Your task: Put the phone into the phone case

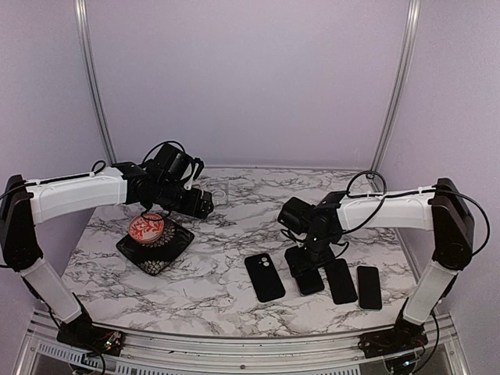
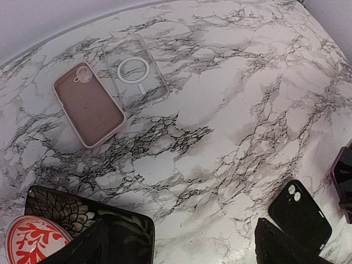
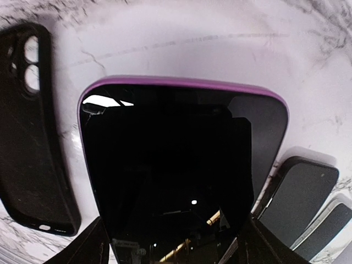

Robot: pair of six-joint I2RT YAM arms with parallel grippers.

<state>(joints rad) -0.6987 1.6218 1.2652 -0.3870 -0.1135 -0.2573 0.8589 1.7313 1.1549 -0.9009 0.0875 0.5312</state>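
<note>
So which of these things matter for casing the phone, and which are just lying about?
Job: purple-rimmed black phone; black camera-cutout case beside it, likely.
Idle: pink case; clear case; two dark phones; black patterned dish; red-and-white disc.

The table (image 1: pixel 226 234) is white with dark wiggly lines. A black plate (image 1: pixel 168 254) with flower shapes sits on its left side. A round red and white thing (image 1: pixel 147 228) lies on the plate. The walls (image 1: pixel 250 78) are light purple.
</note>
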